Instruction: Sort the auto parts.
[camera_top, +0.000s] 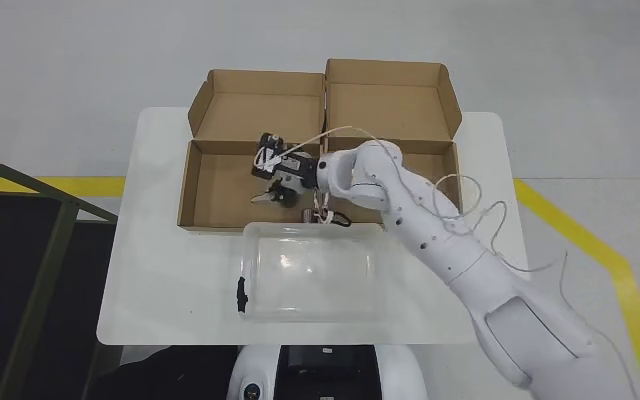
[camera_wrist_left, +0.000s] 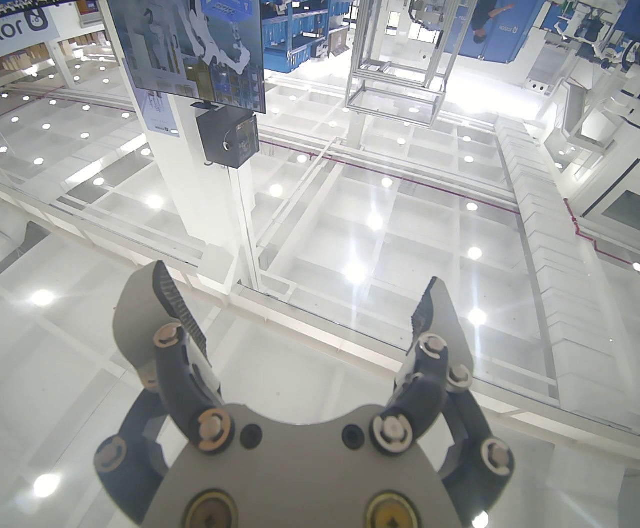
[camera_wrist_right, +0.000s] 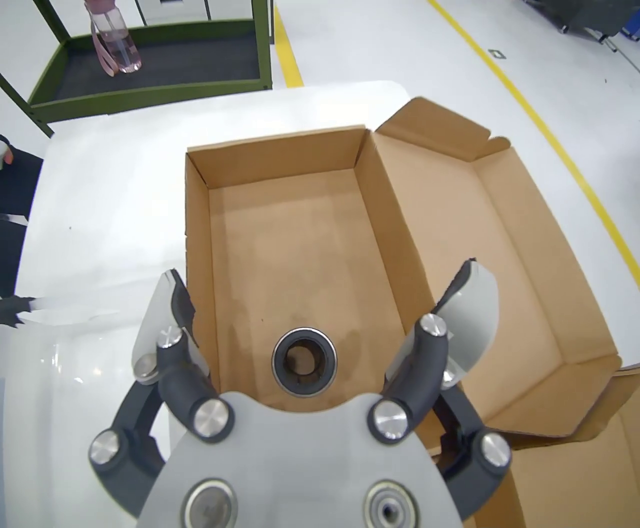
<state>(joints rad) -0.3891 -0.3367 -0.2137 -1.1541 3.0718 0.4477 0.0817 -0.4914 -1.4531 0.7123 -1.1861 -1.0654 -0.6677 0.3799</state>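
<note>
My right gripper hangs open over the left cardboard box, nothing between its fingers. A dark metal bearing ring lies flat on the box floor just below the gripper's palm. From above, the right arm stretches across from the right, and its gripper is over the inner right part of the left box. A second cardboard box adjoins it on the right. My left gripper is open and empty, pointing up at the ceiling.
A clear plastic bin stands on the white table in front of the boxes, with a small black part at its left edge. A green cart with a pink bottle stands beyond the table's left side.
</note>
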